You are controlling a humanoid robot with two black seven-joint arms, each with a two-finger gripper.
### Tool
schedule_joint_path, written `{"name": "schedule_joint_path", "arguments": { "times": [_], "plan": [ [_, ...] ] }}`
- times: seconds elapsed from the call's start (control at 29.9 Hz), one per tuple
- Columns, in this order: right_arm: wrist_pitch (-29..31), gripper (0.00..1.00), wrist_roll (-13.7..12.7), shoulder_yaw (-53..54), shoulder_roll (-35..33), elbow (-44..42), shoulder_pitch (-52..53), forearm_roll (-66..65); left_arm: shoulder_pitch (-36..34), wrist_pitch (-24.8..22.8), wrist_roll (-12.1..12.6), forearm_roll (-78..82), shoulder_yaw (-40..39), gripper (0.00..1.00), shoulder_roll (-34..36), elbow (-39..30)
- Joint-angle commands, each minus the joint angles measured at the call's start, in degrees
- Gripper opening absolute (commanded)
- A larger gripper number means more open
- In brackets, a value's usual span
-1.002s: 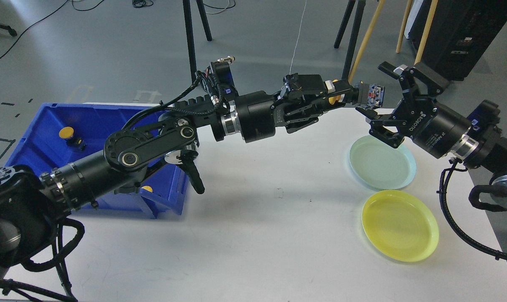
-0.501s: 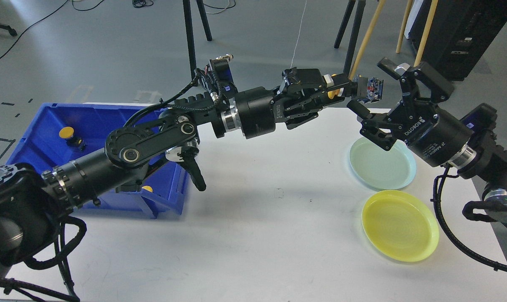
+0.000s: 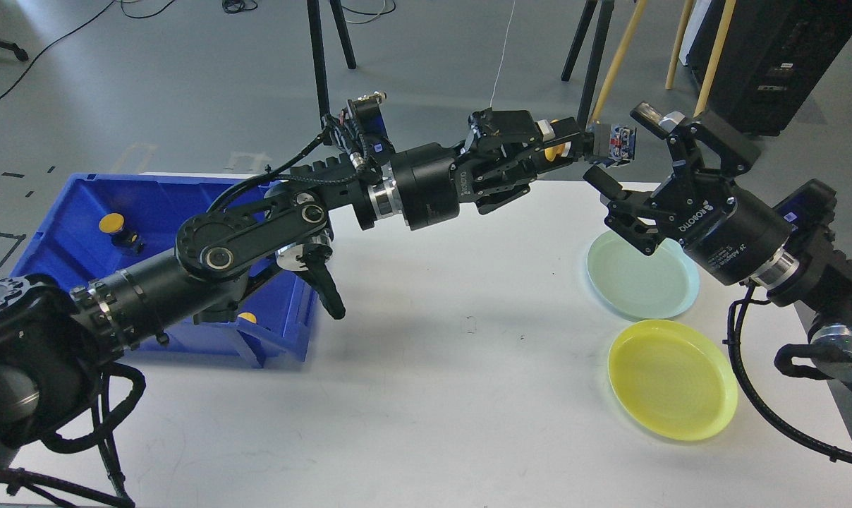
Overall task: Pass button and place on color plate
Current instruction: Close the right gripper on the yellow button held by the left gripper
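My left gripper (image 3: pixel 570 144) is shut on a yellow-capped button (image 3: pixel 554 150) with a black body, whose terminal end (image 3: pixel 613 142) sticks out to the right. It hangs above the table's far edge. My right gripper (image 3: pixel 627 152) is open, its fingers (image 3: pixel 604 187) spread above and below the button's terminal end, not touching it. A light green plate (image 3: pixel 641 276) and a yellow plate (image 3: pixel 671 379) lie on the white table at the right, both empty.
A blue bin (image 3: pixel 80 240) at the left holds more yellow buttons (image 3: pixel 111 224). Tripod legs (image 3: pixel 320 63) and wooden poles (image 3: pixel 613 70) stand beyond the table. A black cabinet (image 3: pixel 771 56) is at the far right.
My left gripper has moved the button slightly, at about the same height. My right gripper has moved left and up, closing in around the button's end, still open.
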Motion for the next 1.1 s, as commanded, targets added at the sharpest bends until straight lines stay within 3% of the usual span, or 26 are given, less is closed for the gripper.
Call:
{"name": "schedule_joint_path", "arguments": {
  "times": [0.0,0.27,0.5,0.6,0.7,0.84,0.97,1.07],
  "plan": [
    [-0.7,0.67,0.1,0.0,0.3,0.0,0.0,0.0,0.0,0.0,0.0,-0.2,0.0,0.02,0.0,0.0],
    [-1.7,0.56,0.4,-0.2,2.0,-0.6,0.1,-2.3,0.0,0.0,0.0,-0.2,0.0,0.02,0.1,0.0],
    [-2.3,0.22,1.0,-0.2,2.5,-0.6,0.1,-3.3,0.1,0.0,0.0,-0.2,-0.1,0.06,0.3,0.0],
    [-2.4,0.1,1.0,0.1,2.5,-0.6,0.1,-3.3,0.2,0.0,0.0,-0.2,-0.1,0.18,0.3,-0.1],
    [-2.7,0.05,1.0,0.2,2.5,-0.6,0.1,-3.3,0.2,0.0,0.0,-0.2,-0.1,0.35,0.4,-0.2],
    [-3.3,0.03,1.0,0.2,2.5,-0.6,0.1,-3.3,0.4,0.0,0.0,-0.2,-0.3,0.43,0.6,-0.2],
    [-3.3,0.02,1.0,0.3,2.5,-0.6,0.1,-3.3,0.5,0.0,0.0,-0.3,-0.5,0.61,0.6,-0.2],
    [-3.4,0.01,1.1,0.4,2.5,-0.6,0.1,-3.3,0.5,0.0,0.0,-0.4,-0.5,0.66,0.6,-0.1]
  ]
}}
